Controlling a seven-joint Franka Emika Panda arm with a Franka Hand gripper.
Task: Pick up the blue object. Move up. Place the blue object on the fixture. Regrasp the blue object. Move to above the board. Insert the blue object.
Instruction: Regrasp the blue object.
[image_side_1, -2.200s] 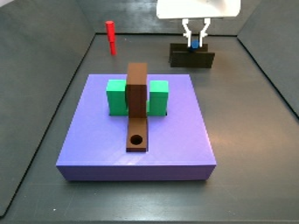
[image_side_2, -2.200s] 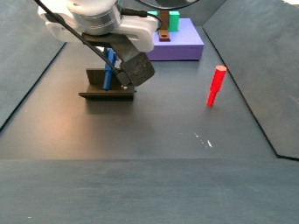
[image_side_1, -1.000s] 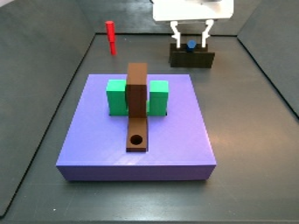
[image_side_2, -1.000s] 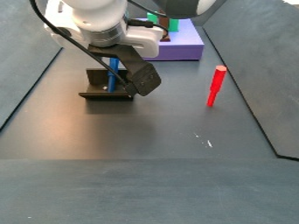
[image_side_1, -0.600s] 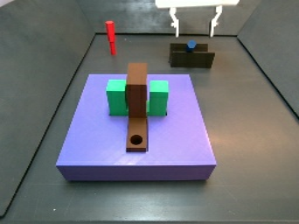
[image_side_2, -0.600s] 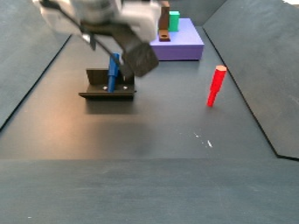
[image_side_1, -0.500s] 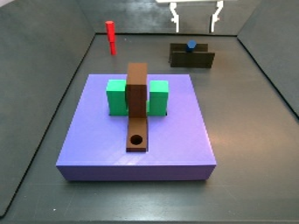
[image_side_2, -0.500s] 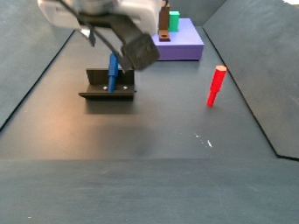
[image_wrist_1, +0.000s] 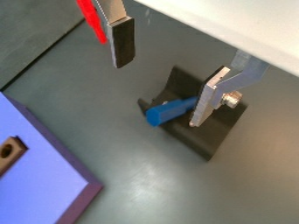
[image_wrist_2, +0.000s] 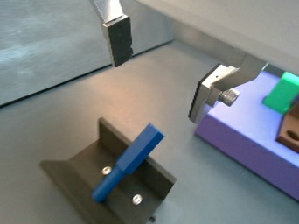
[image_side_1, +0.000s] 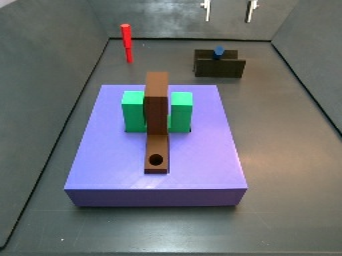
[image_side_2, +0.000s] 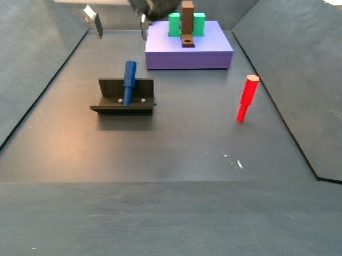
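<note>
The blue stick (image_side_2: 128, 82) is leaning in the notch of the dark fixture (image_side_2: 123, 105), tilted against its upright back, and both wrist views are showing it resting there with nothing gripping it, so the picking up, the lift and the setting down on the fixture are looking done. What is left, judging from how things lie, is the regrasp, the carry to above the brown bar (image_side_1: 156, 122), and the pushing of the stick into the round hole (image_side_1: 156, 160) near the bar's end, which is sitting empty in a side view. The hand (image_wrist_1: 163, 66) is hanging well above the fixture with its two fingers spread wide; one silver plate with its dark pad (image_wrist_1: 121, 42) is standing to one side of the stick and the other plate to the other side, and neither is touching the stick or the fixture. The hand is released and carrying nothing. In the side views only the lower part of the hand is poking in at the upper edge of the picture, above the fixture. The bar is standing upright between green blocks (image_side_1: 134, 111) on the purple slab (image_side_1: 160, 170), well apart from the fixture, and the red peg (image_side_2: 246, 97) is standing alone on the floor, untouched.
</note>
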